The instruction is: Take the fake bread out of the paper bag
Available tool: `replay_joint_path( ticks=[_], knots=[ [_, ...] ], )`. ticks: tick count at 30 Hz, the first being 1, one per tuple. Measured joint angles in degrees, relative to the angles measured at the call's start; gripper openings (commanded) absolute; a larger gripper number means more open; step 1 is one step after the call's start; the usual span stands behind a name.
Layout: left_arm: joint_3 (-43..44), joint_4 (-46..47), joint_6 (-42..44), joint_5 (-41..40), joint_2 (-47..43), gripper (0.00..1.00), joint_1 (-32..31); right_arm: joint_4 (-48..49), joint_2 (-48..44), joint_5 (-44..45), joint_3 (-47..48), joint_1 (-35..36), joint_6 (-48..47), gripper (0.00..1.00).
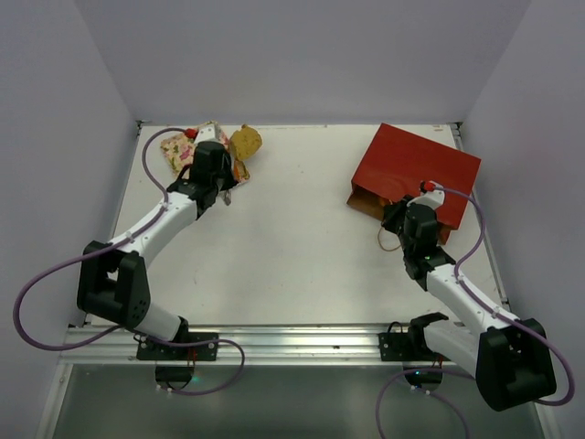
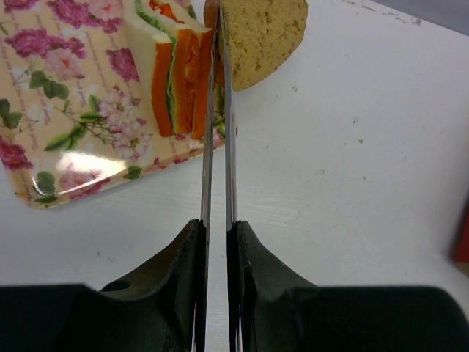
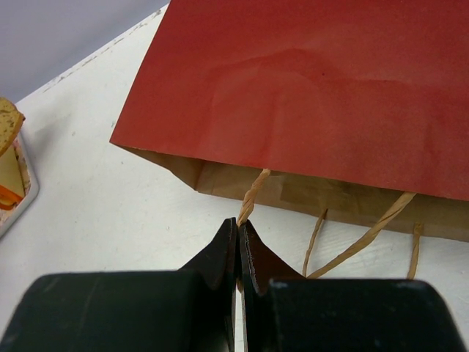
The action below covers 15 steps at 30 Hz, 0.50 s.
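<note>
Lying flat at the far right of the worktop (image 1: 302, 247), the smooth dark-red paper bag (image 1: 420, 169) shows brown lining at its mouth, where the right fingers (image 3: 220, 257) pinch a twisted cord handle (image 3: 253, 191). The left wrist view resolves what the top view blurs: a layered sandwich wedge (image 2: 179, 81) on the glossy floral tray (image 2: 66, 110), a porous tan slice (image 2: 264, 37) beside it, the thin left fingers (image 2: 207, 147) a slit apart, grip unclear.

Paper bag (image 3: 315, 88): dark red outside, brown seen inside mouth. Cord handles (image 3: 251, 192): tan, twisted. Tray (image 2: 66, 139): cream ground, printed with pink roses, green leaves. Sandwich wedge (image 2: 179, 81): striped orange, green, pale cream. Roll (image 2: 264, 33): tan, finely speckled. Table (image 1: 302, 247): white. Walls (image 1: 302, 55): pale lilac-grey. Arms (image 1: 155, 224): white, black joints. Right gripper (image 3: 238, 224): black. Cables (image 1: 15, 320): purple.
</note>
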Motion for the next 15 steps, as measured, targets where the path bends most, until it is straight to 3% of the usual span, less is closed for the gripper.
replay_joint_path(
  ticks=[15],
  knots=[
    [-5.4,-3.1,-0.1,-3.3,-7.0,0.0,4.8,-0.8,2.4,-0.6,1.4,0.0,0.0,0.0]
  ],
)
